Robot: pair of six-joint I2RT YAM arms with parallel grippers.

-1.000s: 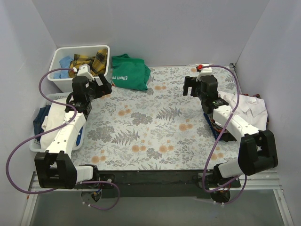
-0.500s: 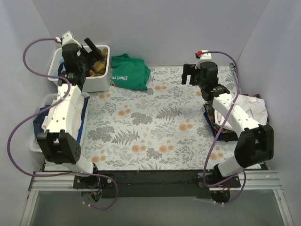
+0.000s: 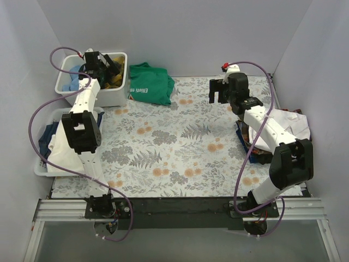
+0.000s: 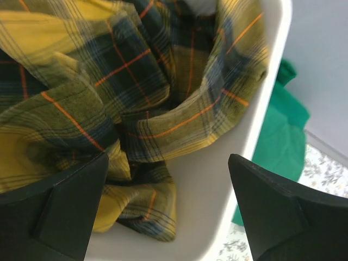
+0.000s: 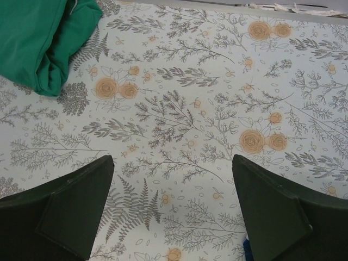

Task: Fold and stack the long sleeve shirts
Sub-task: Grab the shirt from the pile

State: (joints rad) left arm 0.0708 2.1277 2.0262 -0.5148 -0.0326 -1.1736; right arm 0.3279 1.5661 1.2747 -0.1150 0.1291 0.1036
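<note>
Floral-print tablecloth: white plastic bin at far-left corner holds yellow-and-black plaid flannel shirt. Left gripper hangs over it, jaws apart, empty. Right gripper spread wide above cloth. Plain white shirt lies at right edge.

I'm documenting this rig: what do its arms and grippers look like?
The left arm and right arm have white links, black joints and a looping purple cable each. The left gripper and right gripper have dark wedge-shaped fingers.
</note>
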